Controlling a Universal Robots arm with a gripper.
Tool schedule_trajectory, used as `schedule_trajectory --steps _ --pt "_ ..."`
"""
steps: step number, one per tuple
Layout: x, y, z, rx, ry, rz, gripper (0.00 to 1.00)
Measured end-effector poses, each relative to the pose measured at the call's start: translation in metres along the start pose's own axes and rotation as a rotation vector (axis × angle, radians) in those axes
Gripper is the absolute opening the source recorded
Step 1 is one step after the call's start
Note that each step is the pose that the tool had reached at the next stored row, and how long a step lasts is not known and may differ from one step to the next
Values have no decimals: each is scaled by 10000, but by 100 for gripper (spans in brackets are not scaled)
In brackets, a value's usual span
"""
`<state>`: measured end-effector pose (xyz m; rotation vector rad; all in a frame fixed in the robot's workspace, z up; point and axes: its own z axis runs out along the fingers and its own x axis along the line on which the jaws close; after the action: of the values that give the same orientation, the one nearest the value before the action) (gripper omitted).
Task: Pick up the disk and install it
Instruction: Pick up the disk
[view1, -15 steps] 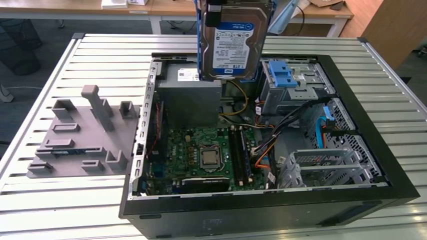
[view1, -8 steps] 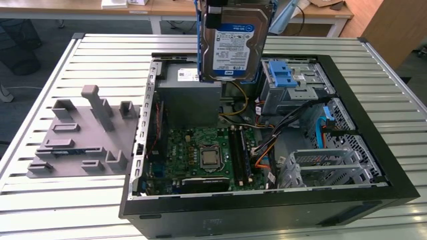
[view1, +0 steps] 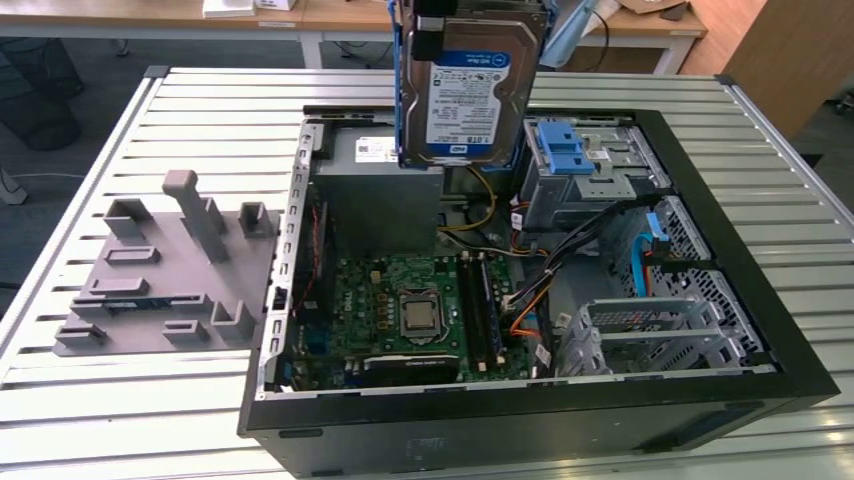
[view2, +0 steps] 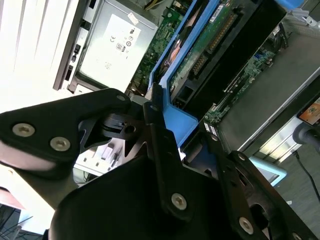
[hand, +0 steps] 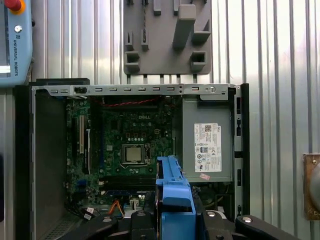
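Gripper (view2: 159, 125) is hanging over the open case (view1: 534, 432), its fingers closing tight on the blue carrier of the disk (view1: 474, 95) and gripping nothing else. The disk is riding in the air, upright, with its label facing the exterior camera, and it is not touching the case. In the exterior view its lower edge is overlapping the top of the power supply (view1: 380, 195), with the blue-latched drive bay (view1: 571, 150) just to the exterior view's right. In the first wrist view the carrier edge is showing over the seam between the motherboard (hand: 125, 145) and the power supply. The grey fixture block (view1: 160, 270) is lying on the slatted table (view1: 107, 420) beside the case, at the exterior view's left
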<state>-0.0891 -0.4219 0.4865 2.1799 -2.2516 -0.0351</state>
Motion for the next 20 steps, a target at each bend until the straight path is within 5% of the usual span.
schedule_trajectory --steps 20 --pt "108 -4 -1 0 0 0 36"
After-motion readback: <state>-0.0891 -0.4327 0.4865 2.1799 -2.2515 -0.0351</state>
